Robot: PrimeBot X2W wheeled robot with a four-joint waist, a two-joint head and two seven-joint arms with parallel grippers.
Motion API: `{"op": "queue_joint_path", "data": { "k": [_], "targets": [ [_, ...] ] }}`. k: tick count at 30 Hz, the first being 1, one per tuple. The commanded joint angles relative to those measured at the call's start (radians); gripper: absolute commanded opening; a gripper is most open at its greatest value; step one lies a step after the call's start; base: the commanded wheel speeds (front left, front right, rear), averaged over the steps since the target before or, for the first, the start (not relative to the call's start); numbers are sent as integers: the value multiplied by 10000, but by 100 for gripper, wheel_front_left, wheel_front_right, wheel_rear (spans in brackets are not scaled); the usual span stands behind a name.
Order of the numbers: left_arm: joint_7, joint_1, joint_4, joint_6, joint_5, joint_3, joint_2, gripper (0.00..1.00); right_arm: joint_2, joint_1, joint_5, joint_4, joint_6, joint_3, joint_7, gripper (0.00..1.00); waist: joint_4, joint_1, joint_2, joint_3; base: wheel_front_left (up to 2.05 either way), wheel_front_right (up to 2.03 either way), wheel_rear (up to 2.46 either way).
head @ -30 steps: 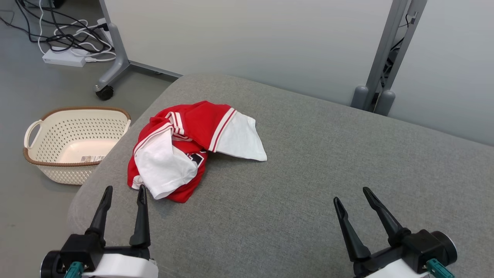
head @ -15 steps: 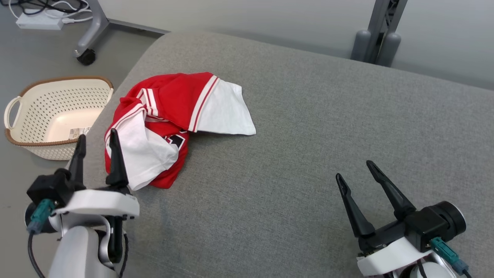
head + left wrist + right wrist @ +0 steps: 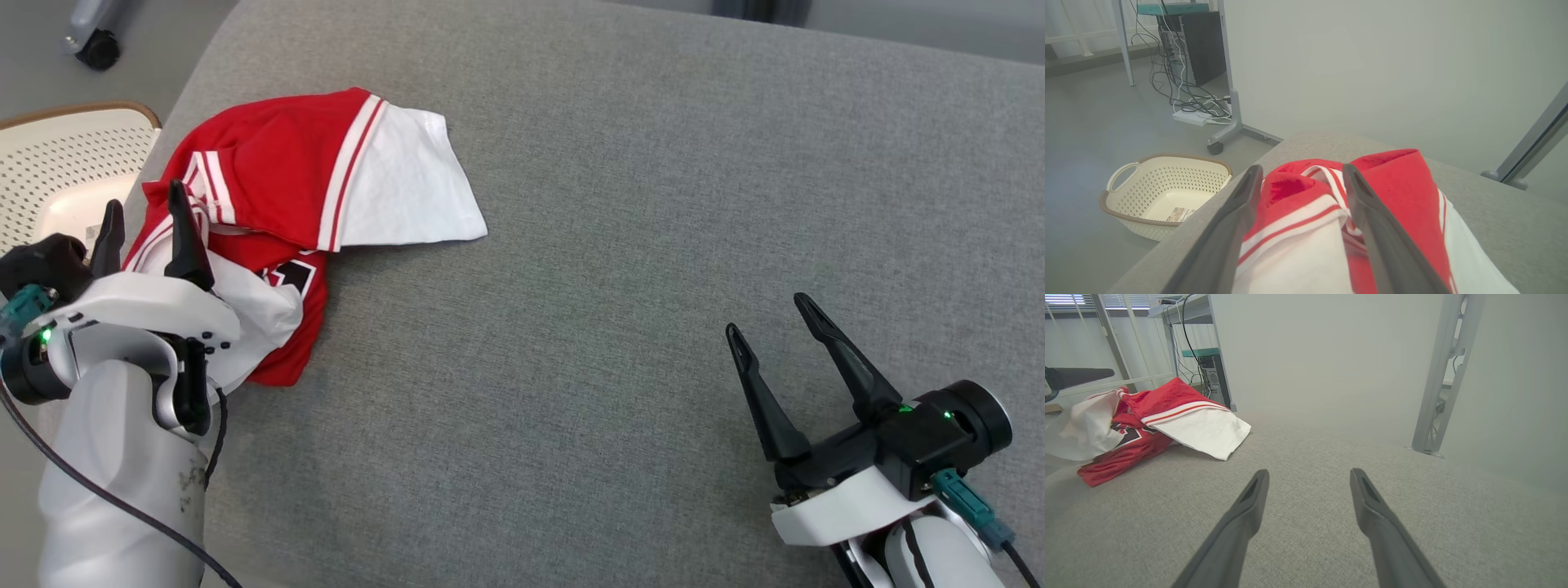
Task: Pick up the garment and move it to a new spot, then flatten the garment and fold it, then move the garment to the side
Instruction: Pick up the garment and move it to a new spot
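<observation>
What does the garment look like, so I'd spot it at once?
Find the wide grey cushion. At its left edge, beside the cream basket, lies the garment. It alone is bright: crumpled red cloth with white sleeves and striped trim.

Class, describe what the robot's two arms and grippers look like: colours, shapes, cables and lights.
Both match. The left gripper and right gripper each have two long, tapering dark fingers on a black block, backed by a white shell. A teal cable plug sits at each wrist, where small green lights glow. The left forearm is pale and rounded.
</observation>
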State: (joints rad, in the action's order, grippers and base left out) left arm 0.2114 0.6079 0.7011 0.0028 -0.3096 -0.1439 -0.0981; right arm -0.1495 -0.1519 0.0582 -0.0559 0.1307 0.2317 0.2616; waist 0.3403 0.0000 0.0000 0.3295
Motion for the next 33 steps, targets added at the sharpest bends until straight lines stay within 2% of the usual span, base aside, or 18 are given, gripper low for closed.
{"op": "queue_joint_path", "data": {
  "k": [1,5,15,16,17,18,21,25,33],
  "targets": [
    [-136,305,255,59,-106,-69,-114,100,-54,-110,23,56,1,-17,63,100,-200,0,0,275,0,0,0],
    [-660,763,890,118,-137,-6,-290,100,-66,-229,51,51,1,34,63,100,-358,0,0,460,0,0,0],
    [-1327,932,1813,846,281,245,-685,100,-53,-325,209,-4,1,211,63,100,-666,0,0,411,0,0,0],
    [-1333,903,1852,886,304,263,-710,96,-38,-330,213,3,1,211,63,100,-693,0,0,385,0,0,0],
    [-1312,877,1882,887,291,268,-733,23,-24,-325,220,0,1,214,63,100,-717,0,0,355,0,0,0],
    [-1247,836,1889,897,292,276,-747,0,-5,-314,224,-7,1,227,63,100,-742,0,0,324,0,0,0],
    [-781,688,1705,824,187,215,-747,0,42,-268,253,-42,1,240,63,100,-803,0,0,181,0,0,0],
    [118,468,1064,974,118,33,-746,0,141,-167,301,-80,1,280,63,100,-878,0,0,-148,0,0,0],
    [335,-238,-1219,399,-383,-143,-511,0,404,157,448,-208,1,329,63,100,-1115,0,0,-1254,0,0,0]
  ]
}}
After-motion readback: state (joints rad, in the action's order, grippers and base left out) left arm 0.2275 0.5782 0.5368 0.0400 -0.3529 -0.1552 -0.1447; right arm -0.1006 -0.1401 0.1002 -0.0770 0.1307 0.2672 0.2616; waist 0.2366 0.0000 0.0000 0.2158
